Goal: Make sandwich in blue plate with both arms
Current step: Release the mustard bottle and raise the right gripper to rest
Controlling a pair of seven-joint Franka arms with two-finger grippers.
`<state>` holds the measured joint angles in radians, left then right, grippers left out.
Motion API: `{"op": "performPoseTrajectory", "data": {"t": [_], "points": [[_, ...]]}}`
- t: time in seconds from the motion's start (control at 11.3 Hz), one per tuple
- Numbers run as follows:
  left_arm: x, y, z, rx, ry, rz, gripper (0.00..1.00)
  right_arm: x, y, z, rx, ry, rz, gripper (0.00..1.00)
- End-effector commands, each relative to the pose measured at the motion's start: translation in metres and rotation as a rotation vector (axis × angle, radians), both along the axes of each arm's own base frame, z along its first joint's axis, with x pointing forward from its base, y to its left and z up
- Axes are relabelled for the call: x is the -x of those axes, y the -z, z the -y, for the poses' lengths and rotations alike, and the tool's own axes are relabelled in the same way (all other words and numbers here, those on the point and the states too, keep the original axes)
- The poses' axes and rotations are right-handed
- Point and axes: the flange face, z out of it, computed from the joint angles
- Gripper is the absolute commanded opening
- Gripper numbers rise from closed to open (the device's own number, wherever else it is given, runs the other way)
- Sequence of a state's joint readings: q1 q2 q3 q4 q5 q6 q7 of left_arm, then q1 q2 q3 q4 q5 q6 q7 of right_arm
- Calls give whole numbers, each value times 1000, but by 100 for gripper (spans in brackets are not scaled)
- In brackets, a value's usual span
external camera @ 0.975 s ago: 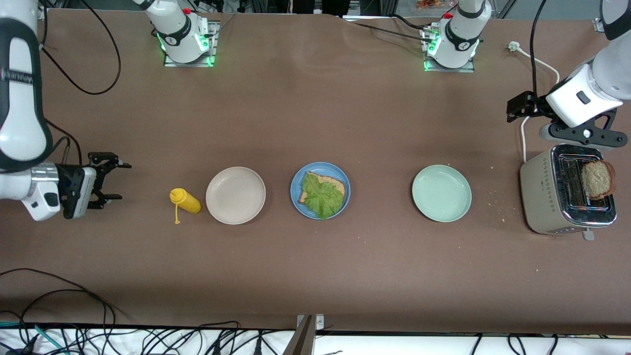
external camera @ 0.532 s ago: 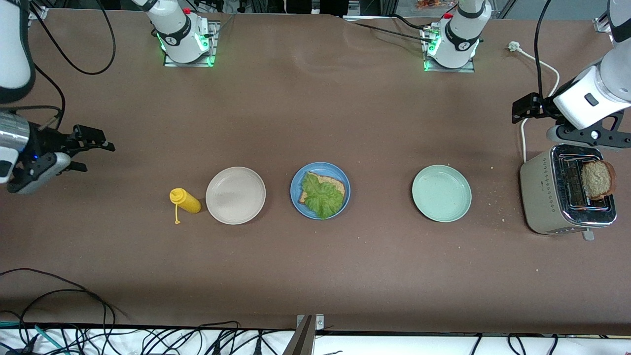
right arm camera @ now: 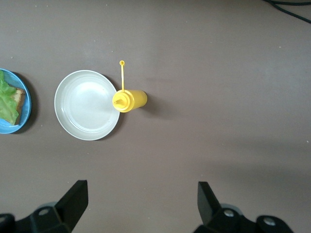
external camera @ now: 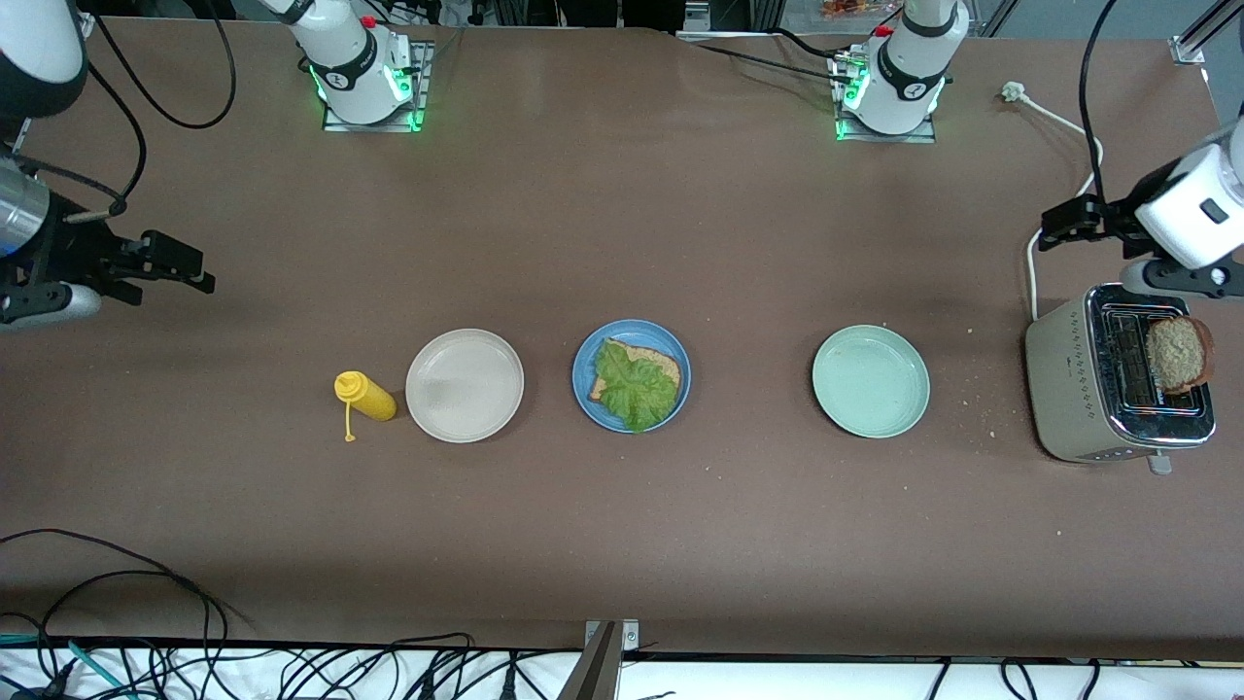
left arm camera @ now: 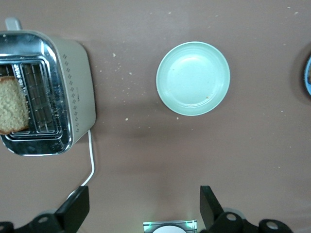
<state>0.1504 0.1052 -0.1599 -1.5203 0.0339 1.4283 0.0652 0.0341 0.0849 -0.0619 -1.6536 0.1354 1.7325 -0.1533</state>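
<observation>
The blue plate (external camera: pixel 632 376) sits mid-table and holds one slice of brown bread (external camera: pixel 664 365) with a ruffled lettuce leaf (external camera: pixel 637 387) on top. A second slice of bread (external camera: pixel 1178 353) stands in a slot of the toaster (external camera: pixel 1088 389) at the left arm's end. My left gripper (external camera: pixel 1176 277) hangs open and empty over the table beside the toaster; its wrist view shows the toaster (left arm camera: pixel 73 87), that slice (left arm camera: pixel 12 104) and the left gripper (left arm camera: pixel 144 194). Over bare table at the right arm's end, my right gripper (external camera: pixel 190 270) (right arm camera: pixel 142 189) is open and empty.
A beige-white plate (external camera: pixel 465 385) and a yellow squeeze bottle (external camera: pixel 367 397) lie beside the blue plate toward the right arm's end. A pale mint-green plate (external camera: pixel 871 380) lies toward the toaster. The toaster's white cord (external camera: pixel 1054 122) runs toward the bases. Crumbs dot the cloth near the toaster.
Both arms have drawn outward toward their ends of the table and the right one has risen. The right gripper moved away from the bottle; the left gripper slid past the toaster's edge. Both stayed open.
</observation>
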Motion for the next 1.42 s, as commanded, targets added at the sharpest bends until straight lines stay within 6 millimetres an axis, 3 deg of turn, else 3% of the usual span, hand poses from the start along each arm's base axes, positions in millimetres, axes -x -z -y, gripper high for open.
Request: {"op": "performPoseTrajectory", "data": {"t": [0.0,0.62,0.71,0.98,1.33], "points": [[-5,4,-10,6,-6,-10,100,28,-15,0,30,38,-8,100],[-19,6,-41,-6,-49,1,100,31,-28,-5,124,12,-20,100],[-25,13,-59,2,-78,-4,100,30,-33,-14,139,-5,-8,100],[-39,39,-105,14,-64,10,100,32,-42,-15,130,-7,-19,100],[-44,76,-189,44,38,35,100,28,-68,-1,143,15,9,100]]}}
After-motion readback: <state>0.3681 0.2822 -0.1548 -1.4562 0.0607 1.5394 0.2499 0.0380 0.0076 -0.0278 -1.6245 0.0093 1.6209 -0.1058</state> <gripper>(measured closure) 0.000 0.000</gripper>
